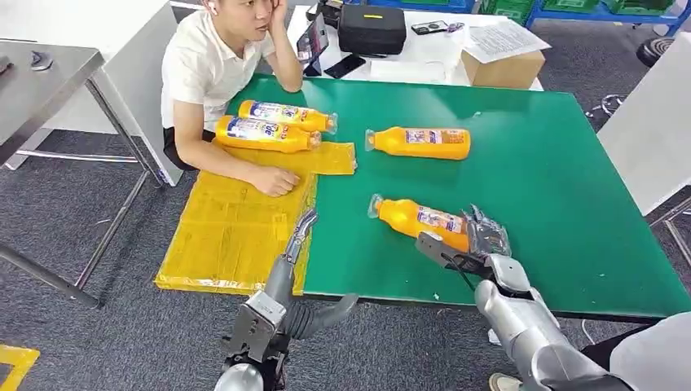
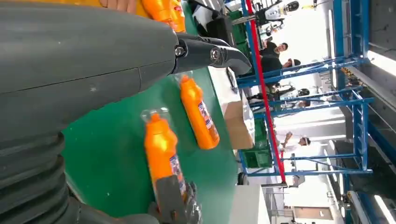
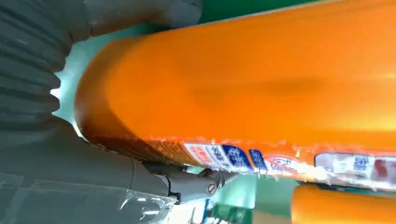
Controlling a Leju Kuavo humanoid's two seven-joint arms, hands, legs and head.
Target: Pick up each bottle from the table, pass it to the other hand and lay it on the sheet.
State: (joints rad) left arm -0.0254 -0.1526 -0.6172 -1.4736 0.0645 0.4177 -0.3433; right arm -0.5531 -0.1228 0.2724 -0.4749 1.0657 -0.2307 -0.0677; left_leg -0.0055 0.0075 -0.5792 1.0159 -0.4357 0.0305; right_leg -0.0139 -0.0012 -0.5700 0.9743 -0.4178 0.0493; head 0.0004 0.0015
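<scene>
the near bottle (image 1: pixel 420 218) is gripped at its base by the right hand (image 1: pixel 477 242) on the green table (image 1: pixel 562 187) — ready for lifting. the left hand (image 1: pixel 300 232) is held empty, fingers apart, beside the yellow sheet (image 1: pixel 228 236) — likely for the handover.

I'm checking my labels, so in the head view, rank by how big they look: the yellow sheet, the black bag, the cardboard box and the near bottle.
1. yellow sheet, clearly largest
2. near bottle, partly covered by the right hand
3. cardboard box and black bag look alike; both are farther away, so unranked
</scene>
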